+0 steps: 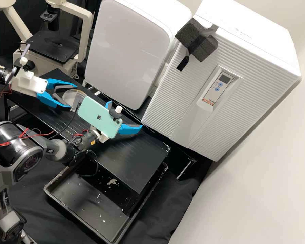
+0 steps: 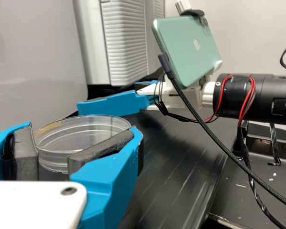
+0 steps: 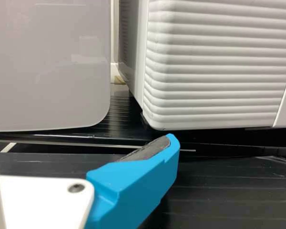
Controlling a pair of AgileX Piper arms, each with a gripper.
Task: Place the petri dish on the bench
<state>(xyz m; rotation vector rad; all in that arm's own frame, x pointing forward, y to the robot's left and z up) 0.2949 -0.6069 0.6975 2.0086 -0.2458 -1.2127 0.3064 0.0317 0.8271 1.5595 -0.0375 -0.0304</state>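
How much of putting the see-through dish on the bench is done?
Getting hold of it looks done: the dish is in the left gripper, with the jaws against its sides. That's the bit in hand now. What's left is letting go, with the dish flat on the black bench. I can't tell whether it touches the bench.

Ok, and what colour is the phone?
The phone is a pale mint green; its back shows best in the high view.

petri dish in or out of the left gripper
In: the left wrist view shows the petri dish between the left gripper's dark pads, one at each side.
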